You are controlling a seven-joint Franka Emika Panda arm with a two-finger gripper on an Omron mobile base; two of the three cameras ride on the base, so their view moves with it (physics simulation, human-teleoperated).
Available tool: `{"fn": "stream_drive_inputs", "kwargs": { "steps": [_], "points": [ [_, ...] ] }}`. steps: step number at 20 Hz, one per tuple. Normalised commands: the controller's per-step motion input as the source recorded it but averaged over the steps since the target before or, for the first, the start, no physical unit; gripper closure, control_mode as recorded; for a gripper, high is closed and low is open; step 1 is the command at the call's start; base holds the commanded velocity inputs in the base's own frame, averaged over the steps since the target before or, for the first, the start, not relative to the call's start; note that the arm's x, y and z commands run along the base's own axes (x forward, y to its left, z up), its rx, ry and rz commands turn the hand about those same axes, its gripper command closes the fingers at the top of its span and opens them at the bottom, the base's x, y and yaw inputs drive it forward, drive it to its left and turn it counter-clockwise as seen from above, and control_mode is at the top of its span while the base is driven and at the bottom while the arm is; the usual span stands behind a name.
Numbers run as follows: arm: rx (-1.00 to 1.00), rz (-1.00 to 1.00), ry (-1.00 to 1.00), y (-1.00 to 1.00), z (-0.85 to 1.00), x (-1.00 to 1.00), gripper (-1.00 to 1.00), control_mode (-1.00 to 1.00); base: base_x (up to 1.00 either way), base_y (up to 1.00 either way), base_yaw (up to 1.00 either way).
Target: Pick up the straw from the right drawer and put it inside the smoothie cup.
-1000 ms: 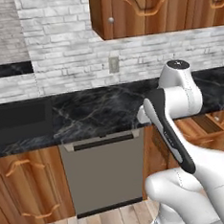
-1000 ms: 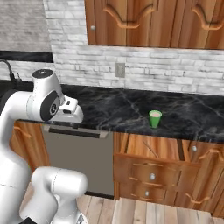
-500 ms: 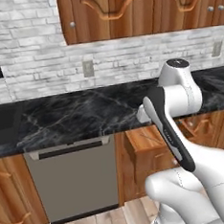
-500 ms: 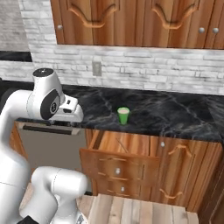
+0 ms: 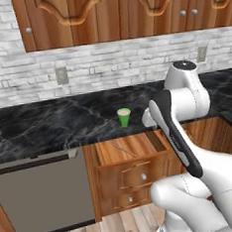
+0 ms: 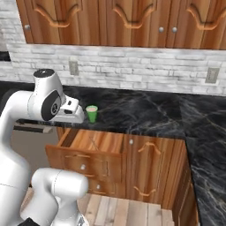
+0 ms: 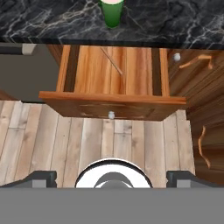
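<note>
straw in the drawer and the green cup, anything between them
Nothing loose: only the right drawer's bare floor, then counter edge, between straw and smoothie cup, in the hand view.

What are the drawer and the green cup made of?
The right drawer looks like wood: reddish-brown front, paler striped grain inside. The smoothie cup looks like smooth plastic, plain green up to the rim, though paper is possible.

A black marble counter [image 5: 49, 124] runs beneath a pale brick backsplash [image 5: 108, 64] with a wall outlet [image 5: 61, 75]. Wooden upper cabinets [image 6: 114, 22] hang above; a grey dishwasher [image 5: 42, 194] sits over plank flooring [image 7: 131, 144]
</note>
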Motion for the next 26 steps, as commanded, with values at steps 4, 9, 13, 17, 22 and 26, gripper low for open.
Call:
{"fn": "stream_drive_inputs", "kwargs": {
  "steps": [4,9,13,17,22,26],
  "points": [
    [0.0,0.0,0.0,0.0,0.0,0.0,-1.0,1.0,0.0,-0.53,0.0],
    [0.0,0.0,0.0,0.0,-0.01,0.08,-1.0,-1.0,0.0,-0.01,0.0],
    [0.0,0.0,0.0,0.01,-0.16,0.34,-1.0,-1.0,0.0,0.0,0.0],
    [0.0,0.0,0.0,0.13,-0.18,0.39,-1.0,-1.0,0.0,0.0,0.0],
    [0.0,0.0,0.02,0.14,-0.18,0.51,-1.0,-1.0,0.0,0.0,0.0],
    [0.0,0.0,0.04,0.18,-0.16,0.55,-1.0,-1.0,0.0,0.0,0.0]
  ]
}}
